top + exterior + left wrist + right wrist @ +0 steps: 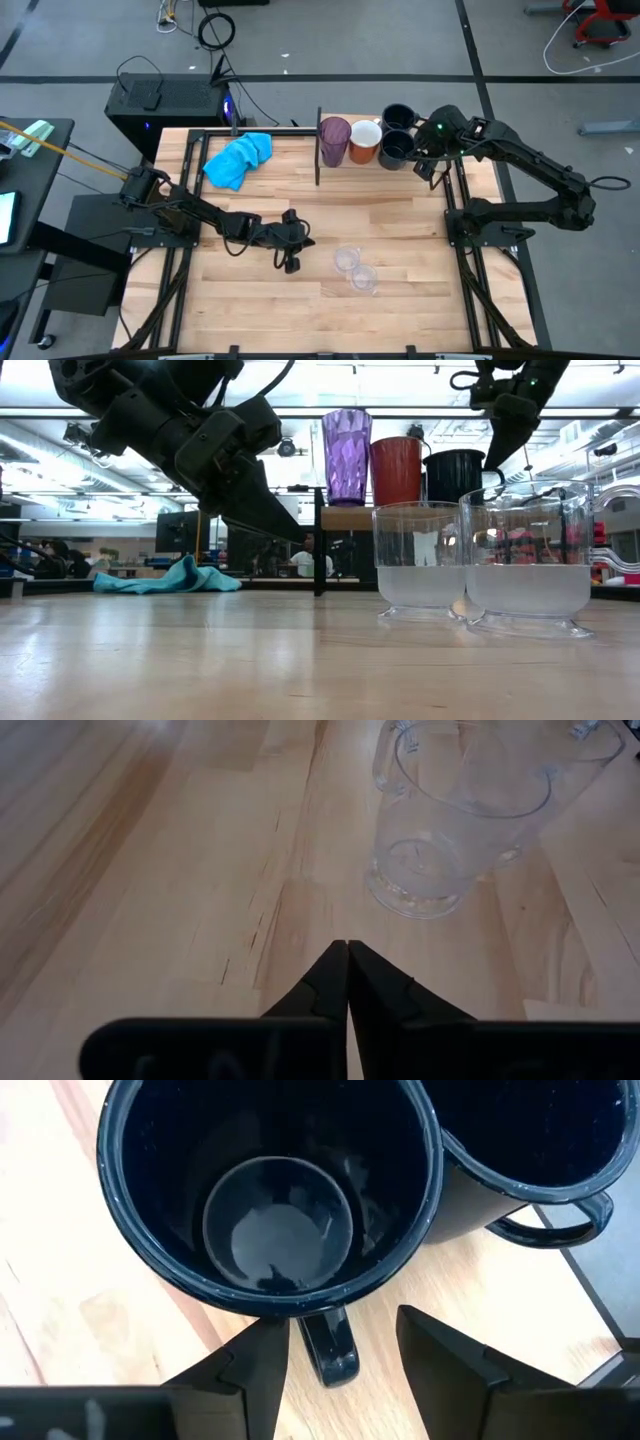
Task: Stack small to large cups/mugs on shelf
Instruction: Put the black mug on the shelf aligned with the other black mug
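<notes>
We see the right end effector parted astride the handle of a black mug on the shelf; clear cups stand just ahead of the pinched-shut left end effector

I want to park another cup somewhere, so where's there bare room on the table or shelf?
Free: the wide table strip in front of the left gripper and the two clear cups, and the stretch between the blue cloth and those cups. Crowded: the shelf end holding the purple tumbler, orange mug and two black mugs, where the right gripper sits.
</notes>
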### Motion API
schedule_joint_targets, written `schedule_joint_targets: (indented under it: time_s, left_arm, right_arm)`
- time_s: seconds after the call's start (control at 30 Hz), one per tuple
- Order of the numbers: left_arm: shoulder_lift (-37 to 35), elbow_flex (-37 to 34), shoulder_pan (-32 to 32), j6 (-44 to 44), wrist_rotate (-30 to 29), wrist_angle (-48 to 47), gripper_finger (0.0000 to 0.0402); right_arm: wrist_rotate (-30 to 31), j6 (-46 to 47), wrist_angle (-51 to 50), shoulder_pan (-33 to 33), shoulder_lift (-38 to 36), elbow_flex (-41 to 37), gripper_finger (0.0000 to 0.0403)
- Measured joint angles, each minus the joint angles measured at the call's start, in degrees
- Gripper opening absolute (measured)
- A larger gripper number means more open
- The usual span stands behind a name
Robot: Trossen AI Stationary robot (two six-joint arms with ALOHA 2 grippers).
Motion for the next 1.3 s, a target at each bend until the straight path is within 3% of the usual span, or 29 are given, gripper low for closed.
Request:
schedule_joint_targets:
  time_s: [0.6,0.93,1.1,1.3]
  left_arm:
    - [0.0,0.0,0.0,0.0,0.0,0.0,0.0014]
    - [-4.8,0.0,-0.1,0.0,0.0,-4.8,0.0017]
    - [-5.4,0.0,-0.6,-0.2,0.0,-6.8,0.0013]
    - [-5.4,0.0,-0.7,-1.3,0.1,-6.6,0.0023]
  right_arm:
    - [0.0,0.1,-2.6,0.2,0.0,0.1,0.0193]
    - [-2.4,2.6,-8.9,0.5,0.0,9.0,0.0193]
    - [-7.4,5.9,-11.0,5.9,-0.2,6.7,0.0186]
    - [-6.9,7.6,-8.4,14.3,-0.2,0.5,0.0178]
